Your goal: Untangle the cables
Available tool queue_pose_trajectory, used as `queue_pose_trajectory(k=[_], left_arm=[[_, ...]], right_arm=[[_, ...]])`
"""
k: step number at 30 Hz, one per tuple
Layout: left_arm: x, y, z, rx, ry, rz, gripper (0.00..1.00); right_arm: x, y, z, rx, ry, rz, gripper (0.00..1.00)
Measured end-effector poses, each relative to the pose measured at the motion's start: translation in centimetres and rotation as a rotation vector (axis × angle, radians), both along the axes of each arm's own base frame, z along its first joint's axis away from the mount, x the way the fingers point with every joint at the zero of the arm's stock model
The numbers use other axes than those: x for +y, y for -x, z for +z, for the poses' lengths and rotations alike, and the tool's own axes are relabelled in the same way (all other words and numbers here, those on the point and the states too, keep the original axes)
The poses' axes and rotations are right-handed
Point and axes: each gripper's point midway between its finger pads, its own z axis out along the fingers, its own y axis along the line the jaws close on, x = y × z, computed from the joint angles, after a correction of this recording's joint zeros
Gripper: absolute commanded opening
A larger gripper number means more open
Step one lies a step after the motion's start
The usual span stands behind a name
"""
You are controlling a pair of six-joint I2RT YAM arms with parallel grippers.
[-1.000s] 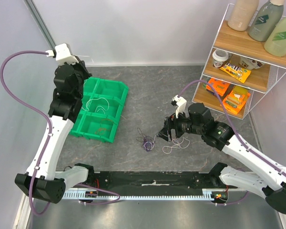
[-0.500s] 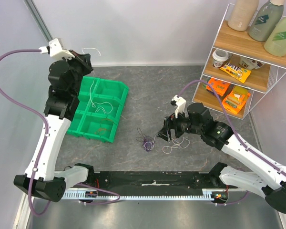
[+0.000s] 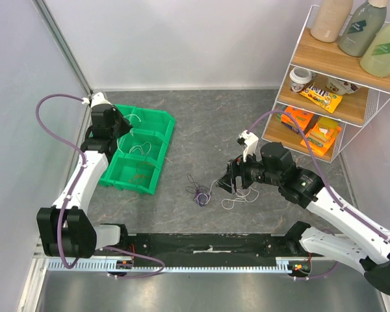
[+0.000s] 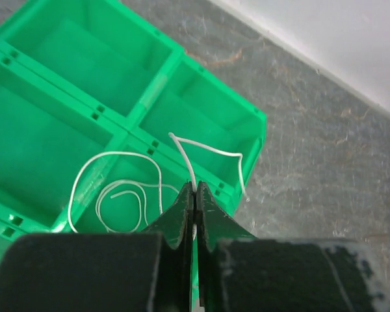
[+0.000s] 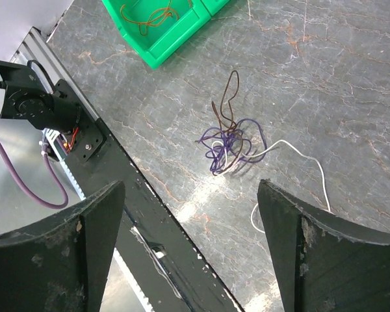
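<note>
Left pincer (image 4: 195, 192) pinches white cable (image 4: 184, 162) above green bin (image 4: 149, 104) holding white loop (image 4: 117, 154).

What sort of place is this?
Probably a robot test lab: left arm and right arm bolted at a table's edge, with props laid out: cable tangle, green bins, snack shelf.

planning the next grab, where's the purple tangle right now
In the top view the purple tangle lies on the table near its centre, right of the green bin and just left of the open right gripper hovering by it.
</note>
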Motion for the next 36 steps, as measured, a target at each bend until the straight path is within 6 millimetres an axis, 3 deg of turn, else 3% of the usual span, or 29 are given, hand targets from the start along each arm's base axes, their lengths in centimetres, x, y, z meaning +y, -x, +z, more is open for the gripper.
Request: queue_pose_trajectory(k=[5, 13, 14, 16, 17, 20, 22, 27, 30, 33, 36], left_arm=[[-0.7, 0.9, -2.9, 0.073, 0.035, -0.016, 0.02], [-0.7, 0.8, -11.2, 0.441, 0.062, 0.033, 0.02], [-0.7, 1.1, -11.8, 0.469, 0.067, 0.039, 0.07], [-0.7, 1.9, -12.4, 0.51, 0.072, 0.051, 0.33], [-0.6, 2.1, -12.4, 0.516, 0.074, 0.056, 0.4], [-0.7, 2.3, -12.0, 0.529, 0.085, 0.07, 0.73], [-0.8, 2.2, -11.4, 0.524, 0.095, 0.069, 0.82], [-1.3, 3.0, -8.1, 0.458, 0.114, 0.057, 0.79], [-2.5, 3.9, -4.5, 0.368, 0.126, 0.013, 0.75], [-6.3, 5.1, -1.2, 0.267, 0.152, -0.123, 0.73], [-14.4, 7.8, 0.4, 0.189, 0.183, -0.403, 0.69]], right_arm=[[0.0, 0.0, 0.0, -0.001, 0.001, -0.002, 0.9], [0.0, 0.0, 0.0, -0.001, 0.001, -0.002, 0.9], [0.0, 0.0, 0.0, -0.001, 0.001, -0.002, 0.9], [0.0, 0.0, 0.0, -0.001, 0.0, -0.002, 0.91], [0.0, 0.0, 0.0, -0.001, 0.0, -0.002, 0.9], [-0.1, 0.0, 0.2, -0.004, -0.003, -0.002, 0.9], [-0.2, 0.1, 0.1, -0.003, -0.001, -0.003, 0.9], [-1.7, -0.9, -1.3, 0.02, 0.07, -0.115, 0.93], [-3.6, -1.9, -3.4, 0.065, 0.164, -0.227, 0.93], [-5.1, -2.6, -6.3, 0.144, 0.262, -0.302, 0.92], [-6.5, -2.5, -9.7, 0.242, 0.361, -0.339, 0.9]])
